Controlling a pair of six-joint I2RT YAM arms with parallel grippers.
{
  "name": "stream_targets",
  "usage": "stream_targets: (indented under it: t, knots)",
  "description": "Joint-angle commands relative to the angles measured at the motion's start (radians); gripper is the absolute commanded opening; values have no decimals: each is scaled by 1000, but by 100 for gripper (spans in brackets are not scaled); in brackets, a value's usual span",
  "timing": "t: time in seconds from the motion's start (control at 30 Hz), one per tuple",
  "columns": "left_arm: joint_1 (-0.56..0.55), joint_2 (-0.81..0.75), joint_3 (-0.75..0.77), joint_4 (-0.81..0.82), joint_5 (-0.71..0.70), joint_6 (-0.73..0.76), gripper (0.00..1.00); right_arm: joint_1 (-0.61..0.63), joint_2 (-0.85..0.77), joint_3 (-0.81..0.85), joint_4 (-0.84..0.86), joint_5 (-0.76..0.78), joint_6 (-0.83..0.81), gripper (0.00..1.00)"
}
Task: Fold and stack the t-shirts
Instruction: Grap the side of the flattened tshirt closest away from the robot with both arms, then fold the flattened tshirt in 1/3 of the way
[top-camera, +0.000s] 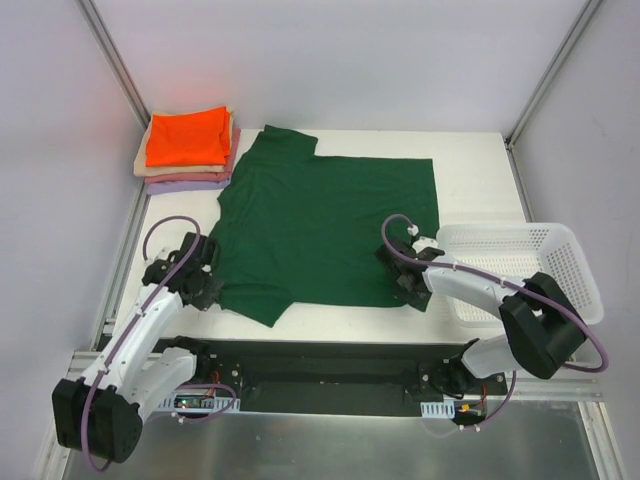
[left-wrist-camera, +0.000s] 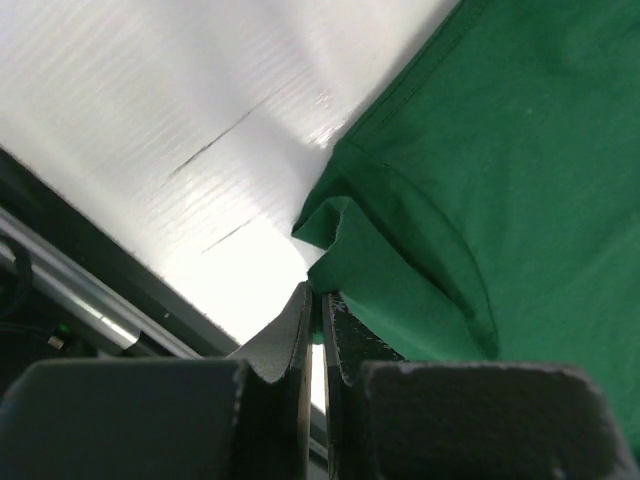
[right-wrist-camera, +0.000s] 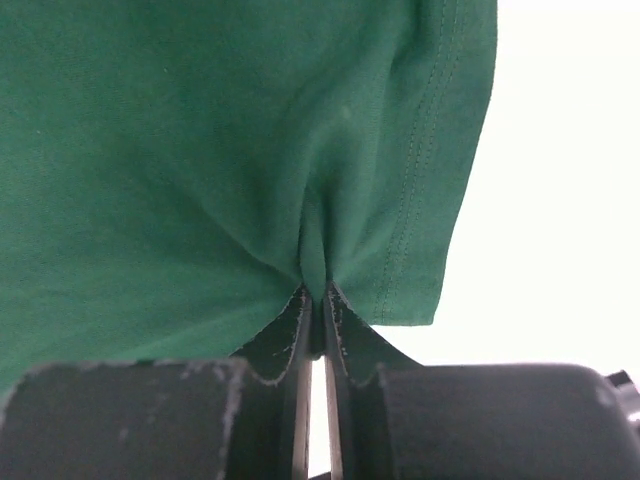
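Pinching dark green t-shirt (top-camera: 320, 220) by its lower edge — left gripper (left-wrist-camera: 317, 292) clamped on lower-left sleeve (left-wrist-camera: 400, 270), right gripper (right-wrist-camera: 318, 290) on lower-right hem (right-wrist-camera: 440, 240) — likely so the fold lifts evenly.

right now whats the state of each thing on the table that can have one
green t-shirt, spread flat, not yet folded
left gripper, shut on the green t-shirt's near left sleeve edge
right gripper, shut on its near right hem, cloth puckered at the tips
stack of folded t-shirts, piled at the far left corner, orange t-shirt on top
basket, upright, nothing visible inside
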Motion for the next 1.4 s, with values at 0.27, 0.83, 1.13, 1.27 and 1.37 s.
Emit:
stream_targets:
  t: [0.27, 0.83, 1.13, 1.27, 1.37]
  knots:
    - [9, -237, -133, -147, 184, -49, 0, 47, -49, -16, -233, -50, -65, 9]
    - [0, 50, 164, 192, 185, 53, 0, -16, 16, 196, -275, 13, -183, 10]
    - [0, 282, 364, 282, 88, 90, 0, -122, 90, 340, -293, 17, -309, 11]
    - [0, 404, 456, 308, 95, 129, 0, -163, 131, 397, -292, 1, -368, 11]
    - [0, 501, 542, 318, 95, 159, 0, -186, 165, 435, -273, -22, -411, 11]
